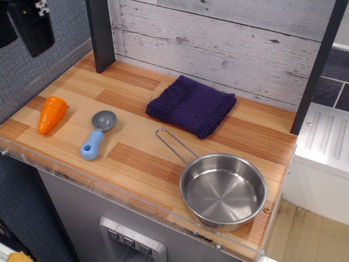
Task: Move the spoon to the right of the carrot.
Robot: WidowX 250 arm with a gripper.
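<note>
The blue-handled spoon (pixel 97 134) is lying flat, grey bowl facing up. The orange carrot (pixel 50 113) is lying near, on its left.

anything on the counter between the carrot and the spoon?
Nothing. In the observation.image view, only bare wood counter separates the carrot from the spoon; they lie apart, not touching.

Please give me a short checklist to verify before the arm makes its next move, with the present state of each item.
1. Spoon lies to the right of the carrot: ok.
2. Spoon and carrot are apart, not touching: ok.
3. Spoon is free of the pincer, which is raised at top left: ok.
4. Pincer open or shut: open.
5. Pan and cloth are away from the spoon: ok.
</note>
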